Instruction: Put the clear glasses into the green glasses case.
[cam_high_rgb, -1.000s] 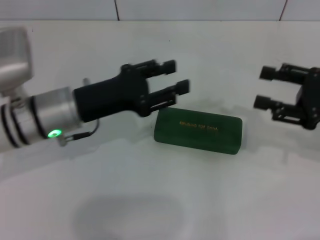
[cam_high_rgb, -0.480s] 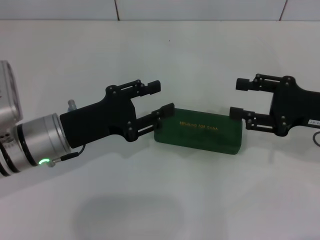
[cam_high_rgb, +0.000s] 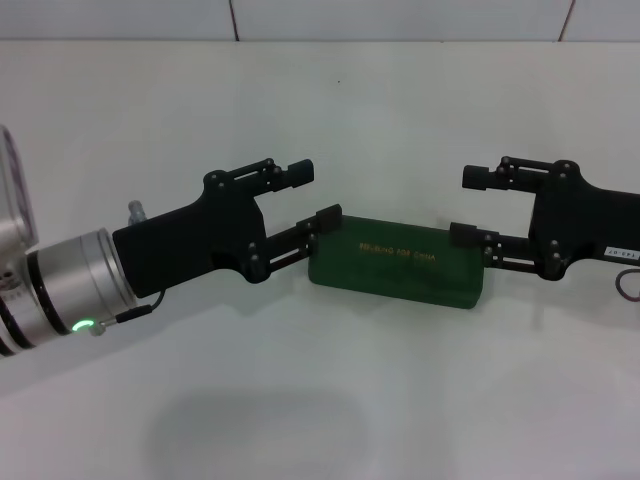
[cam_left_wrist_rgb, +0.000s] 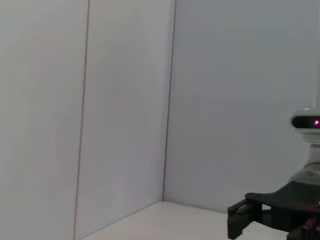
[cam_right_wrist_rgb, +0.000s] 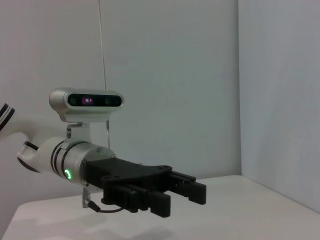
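The green glasses case (cam_high_rgb: 398, 264) lies shut on the white table, gold lettering facing up. My left gripper (cam_high_rgb: 314, 195) is open at the case's left end, its lower finger (cam_high_rgb: 326, 219) close to the lid's corner. My right gripper (cam_high_rgb: 468, 206) is open at the right end, its lower finger (cam_high_rgb: 464, 234) just over that end of the lid. Neither holds anything. The left gripper (cam_right_wrist_rgb: 181, 199) also shows in the right wrist view, and the right gripper (cam_left_wrist_rgb: 245, 222) in the left wrist view. The clear glasses are out of view.
The white table (cam_high_rgb: 330, 400) runs back to a tiled wall (cam_high_rgb: 400, 18). A soft shadow (cam_high_rgb: 255, 430) lies on the table near the front. White walls (cam_left_wrist_rgb: 125, 100) fill both wrist views.
The right gripper has come in from the right to the case's right end. The left gripper has dropped lower and settled by the case's left end. The case has not moved.
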